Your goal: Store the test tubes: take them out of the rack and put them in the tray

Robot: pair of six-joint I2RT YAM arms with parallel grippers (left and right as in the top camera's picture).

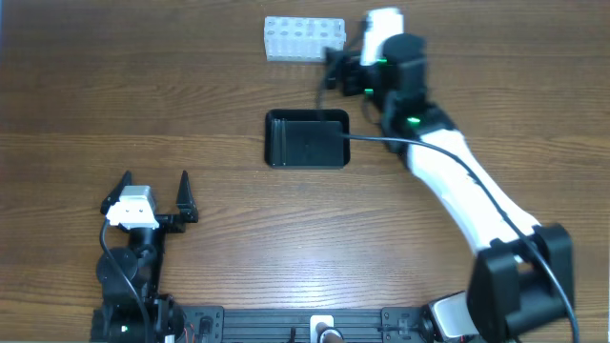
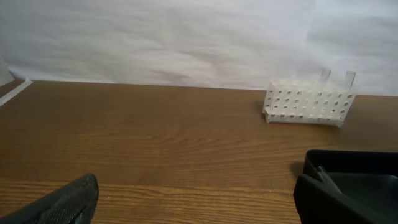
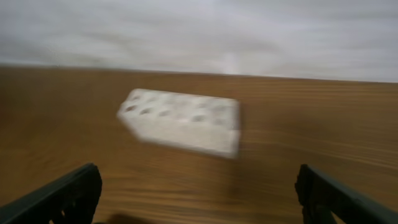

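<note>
A white test tube rack [image 1: 303,39] stands at the far side of the table. In the left wrist view the rack [image 2: 308,101] has two clear tubes [image 2: 349,77] poking up at its far end. A black tray [image 1: 307,139] lies nearer, just below the rack, and holds a clear tube along its left side. My right gripper [image 1: 334,69] hovers by the rack's right end, open, with nothing between its fingers. In its own view, which is blurred, the rack [image 3: 180,121] lies a short way ahead of the open right gripper [image 3: 199,199]. My left gripper [image 1: 152,195] rests open near the front left, far from both.
The wooden table [image 1: 143,95] is bare to the left of the rack and tray. A corner of the tray [image 2: 354,165] sits close to the left gripper's finger [image 2: 326,199]. A pale wall rises behind the table's far edge.
</note>
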